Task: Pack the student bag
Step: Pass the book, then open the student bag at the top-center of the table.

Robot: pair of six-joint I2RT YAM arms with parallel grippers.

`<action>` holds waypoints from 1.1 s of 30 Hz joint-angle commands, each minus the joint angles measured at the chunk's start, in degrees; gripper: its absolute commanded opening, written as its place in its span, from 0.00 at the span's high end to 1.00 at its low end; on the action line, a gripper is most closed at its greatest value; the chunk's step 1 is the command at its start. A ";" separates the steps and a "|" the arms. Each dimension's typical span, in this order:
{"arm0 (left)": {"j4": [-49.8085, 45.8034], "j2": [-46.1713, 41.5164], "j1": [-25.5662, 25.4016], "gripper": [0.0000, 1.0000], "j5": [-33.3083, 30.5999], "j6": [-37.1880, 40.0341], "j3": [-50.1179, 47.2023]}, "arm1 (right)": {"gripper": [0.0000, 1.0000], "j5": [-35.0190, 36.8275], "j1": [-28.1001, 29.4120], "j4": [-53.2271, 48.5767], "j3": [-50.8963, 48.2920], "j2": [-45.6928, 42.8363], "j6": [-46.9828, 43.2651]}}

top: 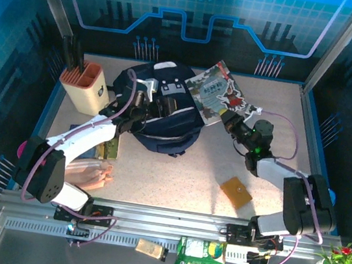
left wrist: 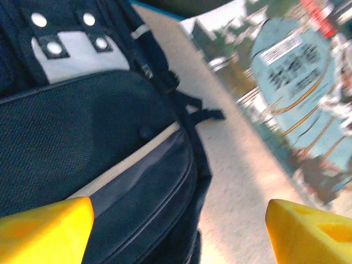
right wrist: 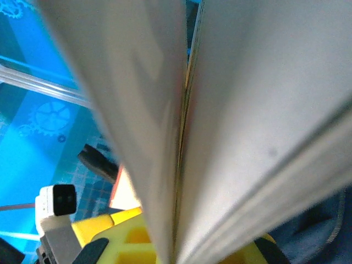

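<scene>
The book point(top: 217, 92) (seemingly gripped) overlaps student bag point(top: 163, 129); pen holder point(top: 86, 91) beside.

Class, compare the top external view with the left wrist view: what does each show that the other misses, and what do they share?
Top external adds the beige pen holder, a flat orange square, green snack packets and the right end effector shut on the illustrated book. Left wrist adds the left end effector's open yellow fingertips and round studs on the grey-white patch. Both share the navy student bag and the book.
</scene>
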 commanded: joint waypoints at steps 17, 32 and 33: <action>-38.38 25.01 -9.45 0.28 -13.17 38.37 27.52 | 0.98 -5.00 -7.97 -16.13 -0.64 -10.32 -11.36; -43.83 37.90 -12.41 0.53 -31.41 38.73 37.88 | 0.98 -4.98 -8.48 -17.09 -1.11 -11.64 -11.09; -43.95 38.50 -12.61 0.54 -32.49 38.78 38.29 | 0.98 -5.03 -8.52 -17.03 -1.16 -11.70 -11.10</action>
